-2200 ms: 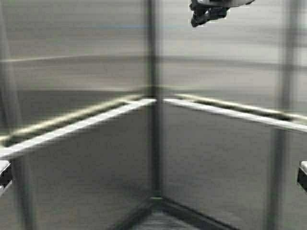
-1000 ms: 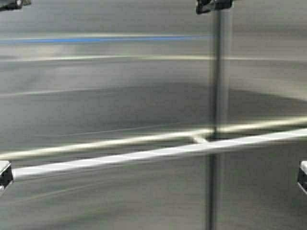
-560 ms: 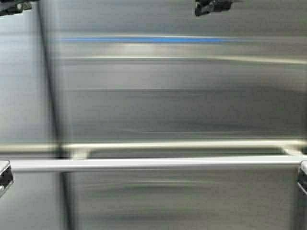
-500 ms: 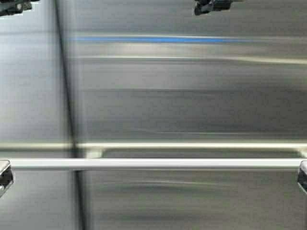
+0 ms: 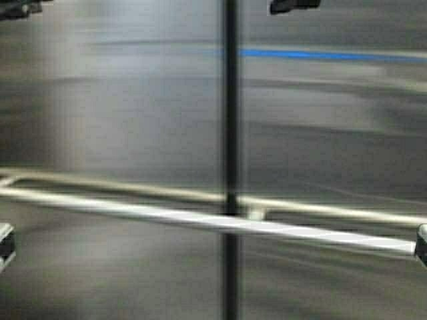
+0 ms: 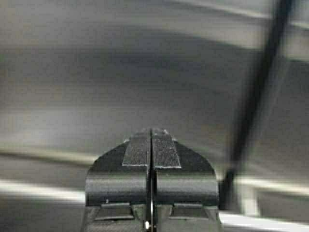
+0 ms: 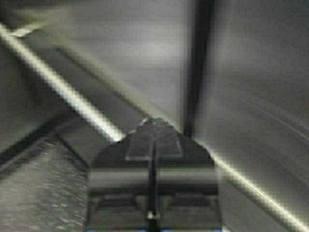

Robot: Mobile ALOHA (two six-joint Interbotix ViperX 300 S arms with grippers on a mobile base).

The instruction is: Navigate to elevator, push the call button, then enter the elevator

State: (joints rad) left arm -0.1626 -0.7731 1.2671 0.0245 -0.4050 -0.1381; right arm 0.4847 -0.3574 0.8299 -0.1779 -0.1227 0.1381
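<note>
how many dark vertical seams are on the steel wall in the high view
1: a single dark seam runs top to bottom near the middle of the elevator wall, crossing behind the handrail. More may lie outside the view.

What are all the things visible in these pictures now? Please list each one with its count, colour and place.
steel wall panels: two visible, grey brushed steel, filling the high view ahead of the robot
dark vertical seam: one, black, between the panels, near the middle
handrail: one, silver tube, running across the wall, sloping lower toward the right
blue streak: one, blue, high on the right panel
left gripper: one, black, fingers shut, facing the wall
right gripper: one, black, fingers shut, facing the wall near the seam
</note>
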